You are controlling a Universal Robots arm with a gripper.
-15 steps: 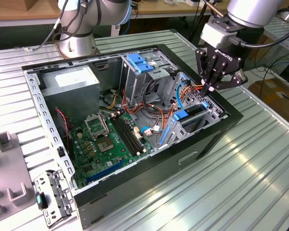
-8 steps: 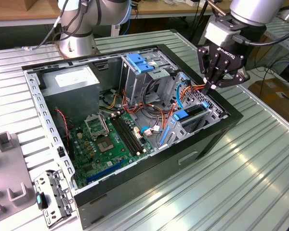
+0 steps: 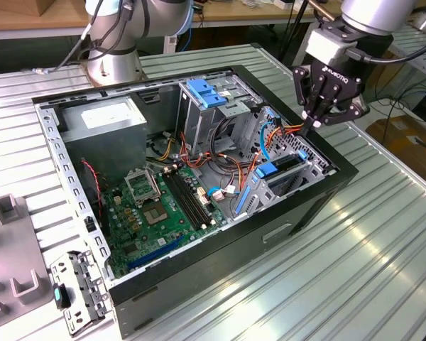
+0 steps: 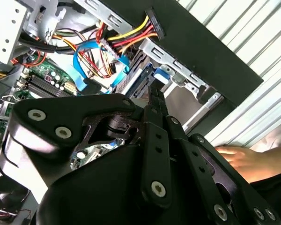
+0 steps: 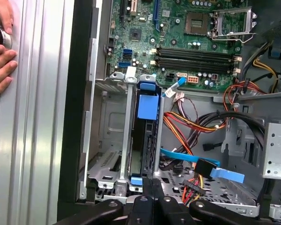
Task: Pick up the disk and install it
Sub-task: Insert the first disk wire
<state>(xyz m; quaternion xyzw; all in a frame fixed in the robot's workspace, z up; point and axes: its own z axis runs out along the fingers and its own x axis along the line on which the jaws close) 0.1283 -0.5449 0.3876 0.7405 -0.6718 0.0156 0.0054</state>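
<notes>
The disk (image 3: 284, 165) stands on edge in a slot of the low metal drive cage (image 3: 309, 160) at the exterior view's right side of the open computer case. Its dark body and blue carrier (image 5: 146, 101) sit between the cage rails in the first wrist view. My gripper (image 3: 314, 126) hangs just above the cage end nearest the case wall, shut with nothing between its fingers. Its joined fingertips (image 5: 152, 183) are close over the carrier's small blue end (image 5: 136, 180). In the second wrist view the gripper (image 4: 154, 93) points at a blue carrier tab (image 4: 161, 75).
A green motherboard (image 3: 163, 202) lies on the case floor. A tall grey cage with a blue latch (image 3: 206, 92) and bundles of coloured cables (image 3: 231, 167) stand beside the drive cage. A person's hand (image 5: 0, 47) rests on the ribbed table outside the case wall. Grey fixtures (image 3: 11, 206) lie at the exterior view's left.
</notes>
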